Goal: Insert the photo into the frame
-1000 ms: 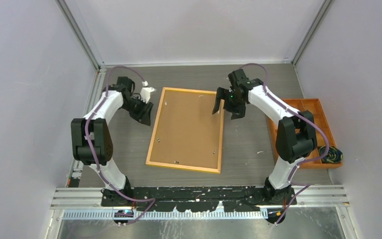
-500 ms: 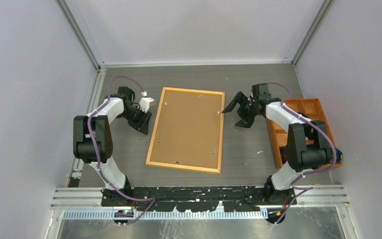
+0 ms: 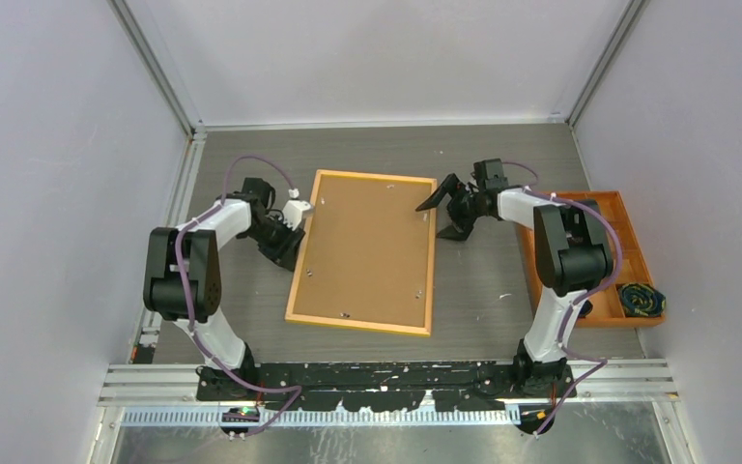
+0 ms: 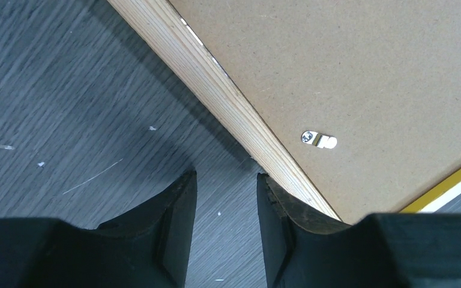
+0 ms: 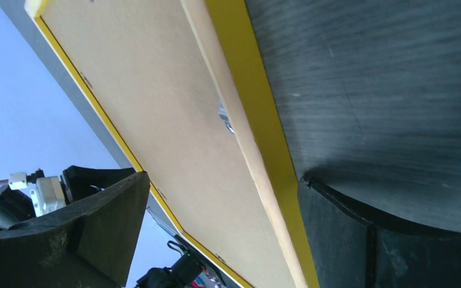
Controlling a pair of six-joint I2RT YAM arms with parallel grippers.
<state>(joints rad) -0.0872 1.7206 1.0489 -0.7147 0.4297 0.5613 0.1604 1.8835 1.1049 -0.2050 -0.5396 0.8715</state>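
Empty left fingers [image 4: 177, 222] partly apart, one against the frame [image 4: 216, 95] rail. Empty right fingers [image 5: 96, 222] wide apart, opposite rail between them. The frame lies back-up on the surface [image 3: 483, 290], backing board [image 3: 367, 246] fitted. No photo in view. Probably light, stiff, thin: take the rails, not the board.

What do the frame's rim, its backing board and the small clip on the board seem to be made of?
The frame rim looks like pale bare wood, since grain lines run along it; its front edge looks painted yellow. The backing board is probably matte brown fibreboard: finely speckled, with no grain. The clip is shiny and silver, so it is likely metal.
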